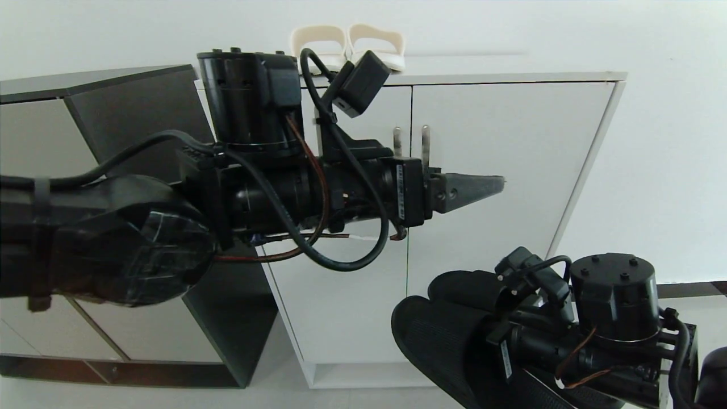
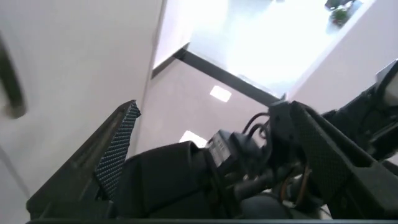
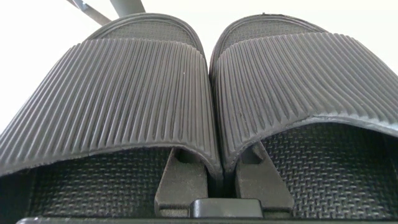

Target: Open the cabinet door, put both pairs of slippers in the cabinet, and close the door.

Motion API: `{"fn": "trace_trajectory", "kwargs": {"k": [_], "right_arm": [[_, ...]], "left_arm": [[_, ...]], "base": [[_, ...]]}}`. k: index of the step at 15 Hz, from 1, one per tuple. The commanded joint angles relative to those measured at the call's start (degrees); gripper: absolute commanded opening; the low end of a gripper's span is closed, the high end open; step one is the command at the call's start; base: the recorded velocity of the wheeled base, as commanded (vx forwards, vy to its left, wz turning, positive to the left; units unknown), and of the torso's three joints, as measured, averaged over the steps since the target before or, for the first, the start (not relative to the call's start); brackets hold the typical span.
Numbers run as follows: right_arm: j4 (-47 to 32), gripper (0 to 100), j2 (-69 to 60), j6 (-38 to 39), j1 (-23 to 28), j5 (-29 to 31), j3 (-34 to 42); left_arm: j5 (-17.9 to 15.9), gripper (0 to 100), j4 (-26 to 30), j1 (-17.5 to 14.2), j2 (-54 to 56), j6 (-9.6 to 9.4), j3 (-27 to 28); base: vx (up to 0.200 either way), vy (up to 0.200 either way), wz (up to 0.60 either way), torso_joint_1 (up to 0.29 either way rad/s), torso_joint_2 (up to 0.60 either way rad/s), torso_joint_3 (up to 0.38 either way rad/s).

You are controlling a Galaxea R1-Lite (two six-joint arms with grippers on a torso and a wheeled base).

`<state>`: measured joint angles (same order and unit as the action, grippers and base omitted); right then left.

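Right wrist view: right hand (image 3: 221, 186) pinches black slippers (image 3: 143, 93) (pair together), toes pointing away from it; left hand (image 2: 205, 113) spread.

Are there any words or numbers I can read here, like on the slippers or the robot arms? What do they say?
Nothing here can be read.
The small white sticker behind the left pincer: print too small to read.
The second white sticker, on the right arm: also too small to read.
The black slippers, white slippers and cabinet: no words or numbers on them.
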<state>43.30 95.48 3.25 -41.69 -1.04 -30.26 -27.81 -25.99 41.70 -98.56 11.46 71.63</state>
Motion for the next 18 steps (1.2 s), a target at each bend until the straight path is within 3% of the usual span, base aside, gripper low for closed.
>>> {"fn": "trace_trajectory", "kwargs": {"k": [1,3,6,8,12,16,18], "right_arm": [[0.03,0,0.59,0.00,-0.06,-0.02,0.02],[0.03,0,0.59,0.00,-0.06,0.07,0.02],[0.03,0,0.59,-0.09,-0.06,0.16,0.11],[0.03,0,0.59,-0.09,-0.06,0.16,0.11],[0.03,0,0.59,-0.09,-0.06,0.16,0.20],[0.03,0,0.68,-0.09,-0.06,0.25,0.20],[0.03,0,0.68,-0.09,-0.06,0.25,0.20]], "left_arm": [[-2.43,100,2.17,-0.31,-3.74,1.99,5.45],[-2.60,100,3.23,-1.10,-5.33,1.90,8.44],[1.88,100,3.40,-1.10,-6.91,1.72,10.46],[2.85,100,3.40,-1.36,-8.05,1.72,11.86],[4.08,100,3.49,-3.47,-9.02,1.72,12.57],[8.91,100,3.40,-4.09,-10.25,1.72,13.97],[9.44,100,3.40,-4.09,-10.69,1.72,14.59]], "base": [[0.000,0.000,0.00,0.000,0.00,0.000],[0.000,0.000,0.00,0.000,0.00,0.000],[0.000,0.000,0.00,0.000,0.00,0.000],[0.000,0.000,0.00,0.000,0.00,0.000],[0.000,0.000,0.00,0.000,0.00,0.000],[0.000,0.000,0.00,0.000,0.00,0.000],[0.000,0.000,0.00,0.000,0.00,0.000]]}}
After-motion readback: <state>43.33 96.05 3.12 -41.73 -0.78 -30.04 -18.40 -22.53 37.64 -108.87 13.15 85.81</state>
